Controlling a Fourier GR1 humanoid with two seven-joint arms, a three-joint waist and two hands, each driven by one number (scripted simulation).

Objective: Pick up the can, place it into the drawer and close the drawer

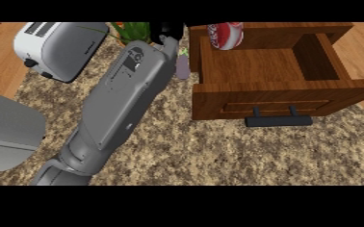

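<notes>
One grey forearm point(117, 101) entered from the seven o'clock corner of the head view and stretched diagonally toward one o'clock, long and nearly straight. Its black left hand point(168, 32) showed only partly at the twelve o'clock edge, and the pose of its fingers could not be told. No other hand appeared.

A white toaster point(55, 48) is sitting at the counter's far left, a small eggplant point(183, 67) (purple) is lying near green leaves point(134, 30).
</notes>
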